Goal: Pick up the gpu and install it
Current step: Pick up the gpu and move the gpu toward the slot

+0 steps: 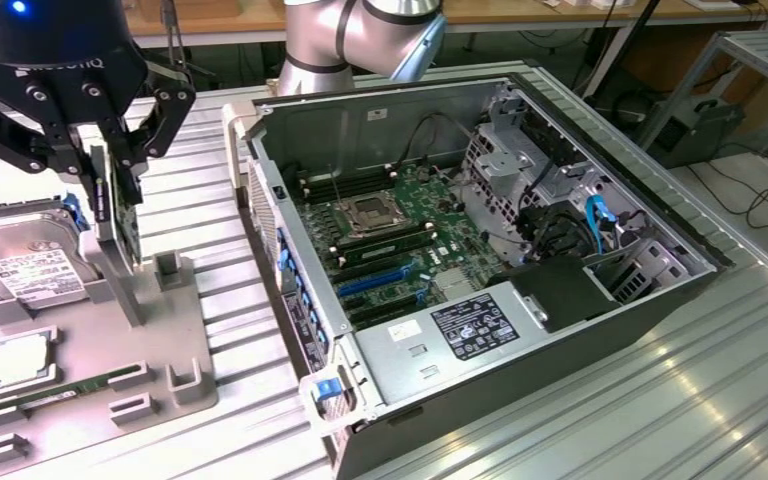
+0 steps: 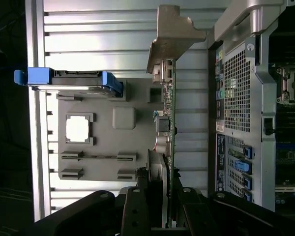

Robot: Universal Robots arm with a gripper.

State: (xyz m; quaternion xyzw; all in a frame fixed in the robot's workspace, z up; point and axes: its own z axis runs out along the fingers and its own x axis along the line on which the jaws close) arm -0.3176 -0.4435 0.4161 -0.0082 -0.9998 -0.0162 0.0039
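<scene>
While the gripper (image 2: pixel 163 189) clamps it, the gpu (image 2: pixel 171 123) hangs on edge, bracket (image 2: pixel 173 34) upright at one end

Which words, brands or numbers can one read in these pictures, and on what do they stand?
"OTIQ", end of a white brand word, on the black body of the pincer holding the card.
White label on the hard drive: print too small to read.
Label on the power supply: too small to read.
</scene>
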